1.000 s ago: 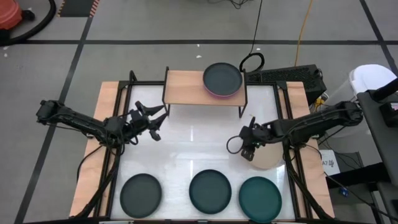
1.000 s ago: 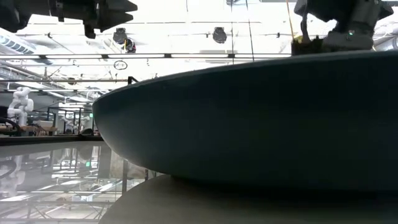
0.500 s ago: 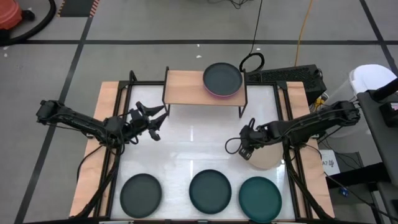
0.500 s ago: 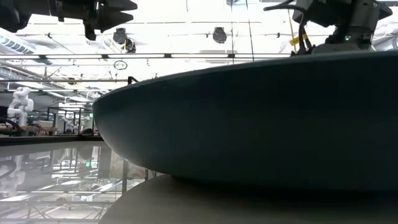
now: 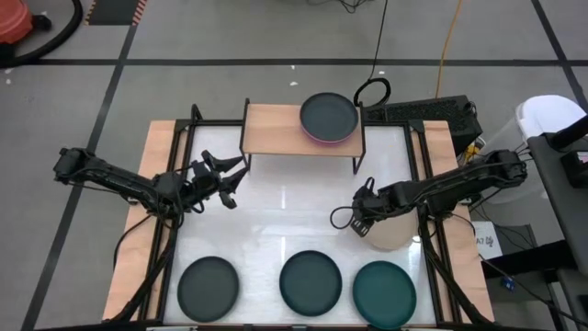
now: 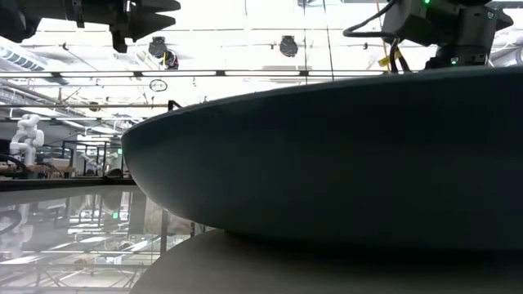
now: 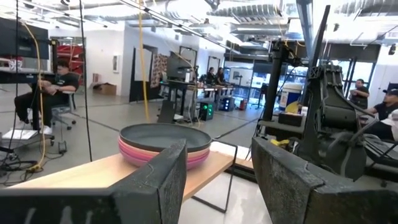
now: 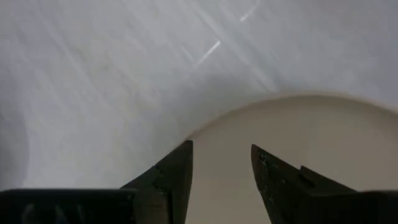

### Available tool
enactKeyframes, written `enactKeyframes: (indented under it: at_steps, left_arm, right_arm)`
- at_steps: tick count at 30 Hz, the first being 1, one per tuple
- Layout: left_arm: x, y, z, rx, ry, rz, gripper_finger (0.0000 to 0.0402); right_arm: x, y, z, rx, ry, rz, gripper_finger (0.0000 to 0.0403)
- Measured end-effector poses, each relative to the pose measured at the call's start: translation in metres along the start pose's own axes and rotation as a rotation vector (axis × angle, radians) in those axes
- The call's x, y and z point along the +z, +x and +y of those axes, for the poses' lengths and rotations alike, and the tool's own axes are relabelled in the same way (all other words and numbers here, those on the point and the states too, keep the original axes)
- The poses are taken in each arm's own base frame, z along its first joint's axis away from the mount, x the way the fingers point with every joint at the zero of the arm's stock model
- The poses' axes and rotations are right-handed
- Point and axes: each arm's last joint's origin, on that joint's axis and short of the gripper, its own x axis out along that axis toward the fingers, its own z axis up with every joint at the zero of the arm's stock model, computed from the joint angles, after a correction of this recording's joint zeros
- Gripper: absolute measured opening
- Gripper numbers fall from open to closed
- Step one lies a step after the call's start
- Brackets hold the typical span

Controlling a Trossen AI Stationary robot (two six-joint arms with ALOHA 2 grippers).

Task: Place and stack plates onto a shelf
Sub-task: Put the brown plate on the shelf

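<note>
White tabletop (image 5: 294, 225) with wooden edges fills the high view, and beyond it the left wrist view shows an open workshop with several people seated at desks; the writing "A7" can be read on a white label at the right of the high view. At the table's far edge stands the shelf (image 5: 276, 129), a light-wood board on thin black legs, carrying a stack of plates (image 5: 329, 118) at its right end: a dark grey plate on top of pink ones. Along the near edge lie three more plates well apart from the shelf: a dark grey plate (image 5: 208, 284), a dark teal plate (image 5: 310, 281) and a brighter teal plate (image 5: 384, 292). A beige plate (image 5: 393, 234) lies at the table's right side. The right gripper (image 5: 360, 218) hangs over that plate's left rim, its fingers (image 8: 177, 177) apart above the rim and not touching it. The left gripper (image 5: 223, 177) hovers left of the shelf, its fingers (image 7: 171, 174) spread and empty.
</note>
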Motion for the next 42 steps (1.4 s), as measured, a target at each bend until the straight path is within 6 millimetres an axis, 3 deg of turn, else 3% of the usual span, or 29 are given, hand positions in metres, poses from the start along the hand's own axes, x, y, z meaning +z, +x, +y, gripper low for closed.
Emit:
enactKeyframes:
  at_steps: [10, 22, 26, 33, 42]
  left_arm:
    - [0.000, 0.000, -0.001, -0.026, -0.003, -0.002, 0.0184]
    - [0.001, 0.000, -0.003, -0.102, -0.056, -0.006, 0.0184]
    - [0.001, -0.002, -0.006, -0.120, -0.060, -0.004, 0.0184]
    - [0.001, -0.007, -0.012, -0.159, -0.069, 0.003, 0.0184]
    - [0.001, -0.009, -0.015, -0.181, -0.066, 0.006, 0.0184]
  right_arm:
    - [0.000, -0.002, 0.009, 0.092, 0.018, -0.024, 0.0144]
    - [-0.007, 0.026, 0.014, -0.033, 0.028, 0.066, 0.0142]
    - [-0.008, 0.029, 0.014, -0.046, -0.013, 0.076, 0.0113]
    - [-0.008, 0.007, 0.017, 0.071, -0.113, -0.001, 0.0010]
    - [0.001, -0.046, 0.023, 0.433, -0.226, -0.231, 0.0004]
